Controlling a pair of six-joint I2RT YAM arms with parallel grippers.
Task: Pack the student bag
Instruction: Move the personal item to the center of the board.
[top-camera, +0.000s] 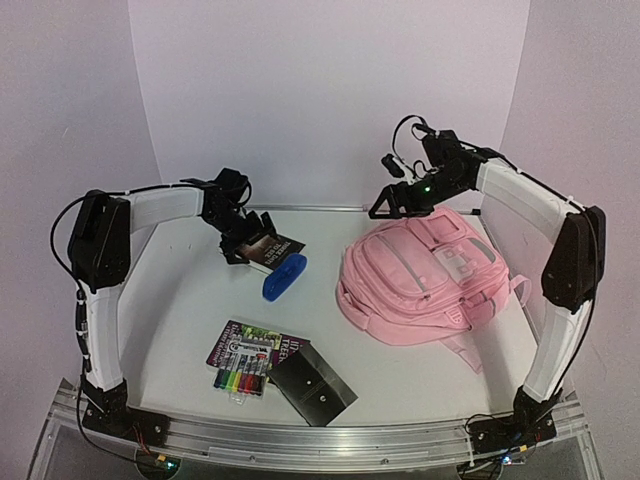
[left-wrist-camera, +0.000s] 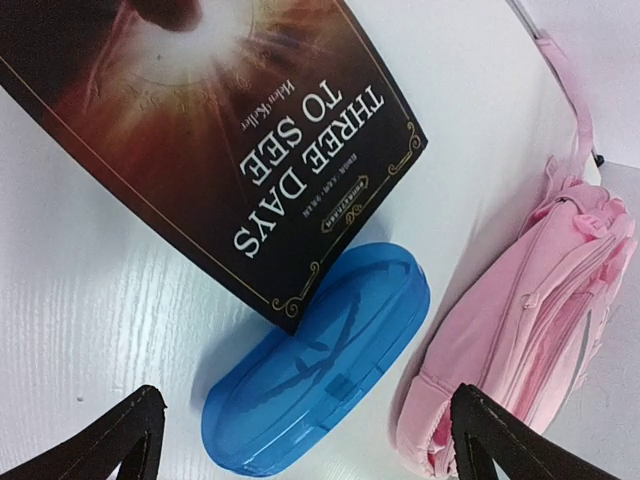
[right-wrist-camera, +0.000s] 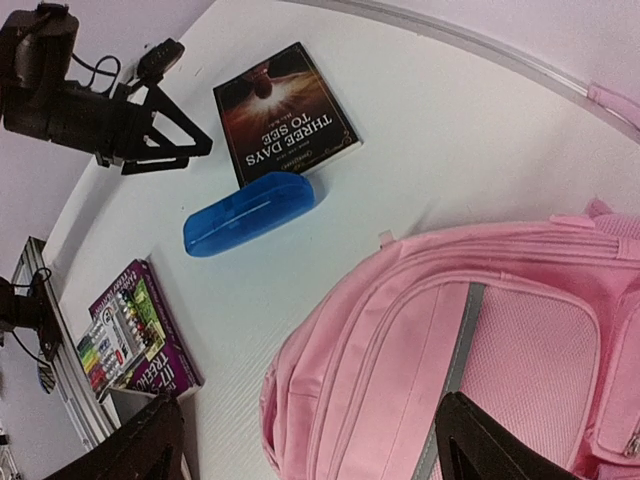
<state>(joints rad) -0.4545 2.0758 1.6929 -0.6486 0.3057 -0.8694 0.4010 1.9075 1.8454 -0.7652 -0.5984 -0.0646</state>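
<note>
The student bag (top-camera: 425, 275) is a big pink backpack with grey trim, lying flat on the right of the white table. My right gripper (top-camera: 388, 205) hovers open above its far left corner; in the right wrist view the bag (right-wrist-camera: 480, 330) lies below the spread right gripper (right-wrist-camera: 315, 445), untouched. My left gripper (top-camera: 245, 240) hangs open over a dark book (top-camera: 272, 247) and a blue plastic case (top-camera: 284, 276). In the left wrist view the case (left-wrist-camera: 320, 365) lies below the wide-apart left gripper (left-wrist-camera: 310, 440), its end against the book (left-wrist-camera: 220, 130). Nothing is held.
Near the front lie a purple book (top-camera: 245, 345) with a pack of coloured markers (top-camera: 240, 378) on it and a dark folder (top-camera: 312, 385) beside them. A bag strap (top-camera: 470, 350) trails toward the front right. Pale walls close in the back and sides.
</note>
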